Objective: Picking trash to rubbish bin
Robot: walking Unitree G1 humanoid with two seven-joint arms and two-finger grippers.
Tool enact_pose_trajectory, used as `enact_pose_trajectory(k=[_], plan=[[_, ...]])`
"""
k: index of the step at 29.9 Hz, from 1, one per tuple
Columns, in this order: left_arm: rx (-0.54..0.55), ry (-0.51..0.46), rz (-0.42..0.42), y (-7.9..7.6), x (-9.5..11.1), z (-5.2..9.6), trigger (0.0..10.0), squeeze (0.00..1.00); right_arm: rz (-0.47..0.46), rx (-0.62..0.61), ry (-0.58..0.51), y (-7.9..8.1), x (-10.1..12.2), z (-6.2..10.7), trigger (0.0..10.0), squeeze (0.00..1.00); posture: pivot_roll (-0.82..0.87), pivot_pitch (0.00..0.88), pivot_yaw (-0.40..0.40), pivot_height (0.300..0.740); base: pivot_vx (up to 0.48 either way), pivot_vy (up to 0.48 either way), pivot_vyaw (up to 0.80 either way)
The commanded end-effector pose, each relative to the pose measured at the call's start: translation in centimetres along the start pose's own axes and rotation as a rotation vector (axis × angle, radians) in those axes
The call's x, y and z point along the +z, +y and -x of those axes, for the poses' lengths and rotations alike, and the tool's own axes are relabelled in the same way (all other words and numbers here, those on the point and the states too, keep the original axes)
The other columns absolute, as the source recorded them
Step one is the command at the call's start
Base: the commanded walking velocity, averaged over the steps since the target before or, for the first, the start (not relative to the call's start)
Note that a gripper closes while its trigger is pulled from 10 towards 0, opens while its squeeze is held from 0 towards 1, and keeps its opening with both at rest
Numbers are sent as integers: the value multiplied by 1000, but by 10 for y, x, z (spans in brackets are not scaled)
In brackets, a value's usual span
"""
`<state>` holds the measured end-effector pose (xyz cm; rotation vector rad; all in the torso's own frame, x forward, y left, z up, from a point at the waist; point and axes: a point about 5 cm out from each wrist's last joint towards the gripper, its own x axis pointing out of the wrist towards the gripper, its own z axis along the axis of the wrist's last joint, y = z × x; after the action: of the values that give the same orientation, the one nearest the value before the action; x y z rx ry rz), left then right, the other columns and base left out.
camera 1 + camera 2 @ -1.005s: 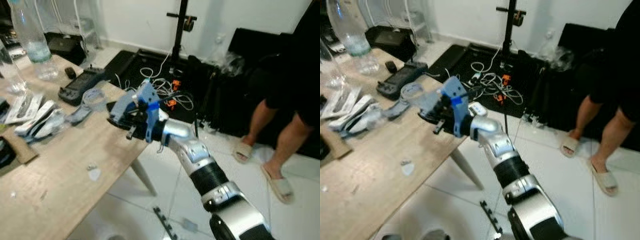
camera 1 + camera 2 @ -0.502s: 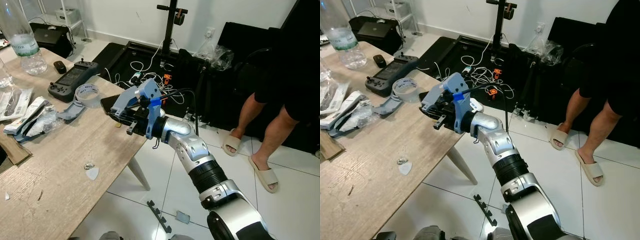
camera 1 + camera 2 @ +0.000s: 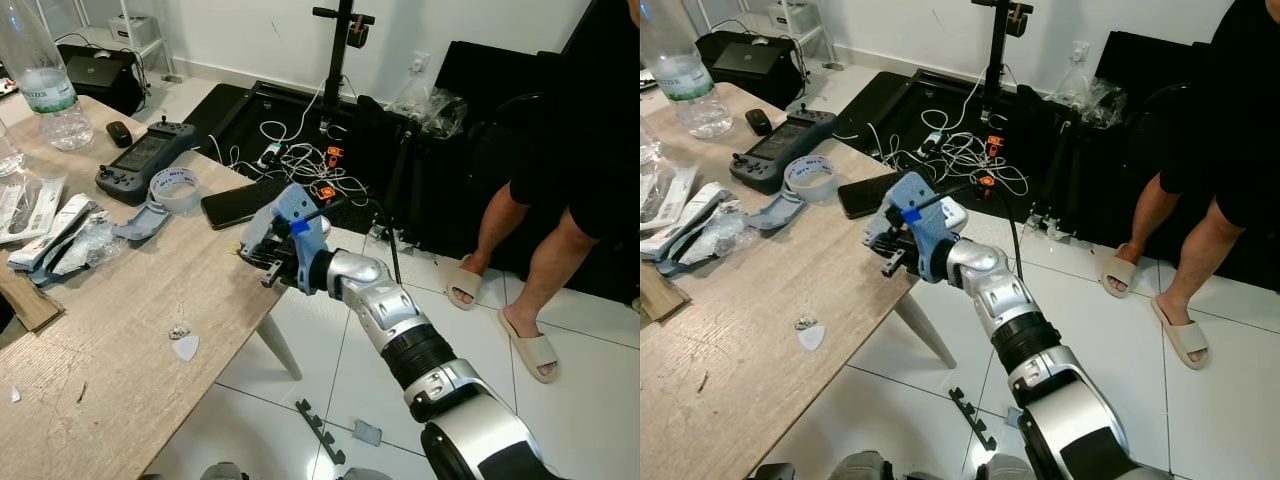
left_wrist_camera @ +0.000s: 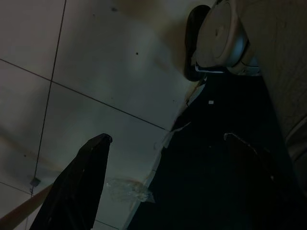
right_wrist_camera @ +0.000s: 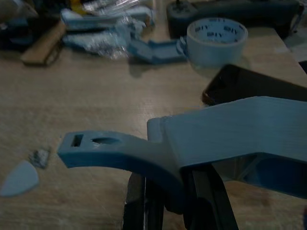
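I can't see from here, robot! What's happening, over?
Right end effector over table edge, holding blue-grey plastic piece. Left arm idle, low by floor. Phone and tape roll close ahead.

Bright, sharp head views; dim wrist views.
Even daylight covers the pale wooden table [image 3: 120, 330] and white tiled floor [image 3: 590, 400]; left wrist view is murky and underexposed, right wrist view soft and grainy.
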<state>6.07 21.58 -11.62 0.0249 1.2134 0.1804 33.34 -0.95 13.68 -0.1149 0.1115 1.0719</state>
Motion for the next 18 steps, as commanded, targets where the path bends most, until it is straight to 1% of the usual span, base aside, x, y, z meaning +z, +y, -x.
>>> enact_pose_trajectory(k=[1,6,18], plan=[[-8,-1,-6,-3,1,0,10000,0,13,-7,11,-1,-2,0,10000,0,80,54,-39,740,0,0,0],[-5,-2,-9,-3,2,-1,10000,0,20,-37,19,-5,0,1,10000,0,78,45,-43,740,0,0,0],[-3,-11,-8,-3,5,-1,10000,0,28,-45,6,-7,3,-1,10000,0,79,43,-45,740,0,0,0]])
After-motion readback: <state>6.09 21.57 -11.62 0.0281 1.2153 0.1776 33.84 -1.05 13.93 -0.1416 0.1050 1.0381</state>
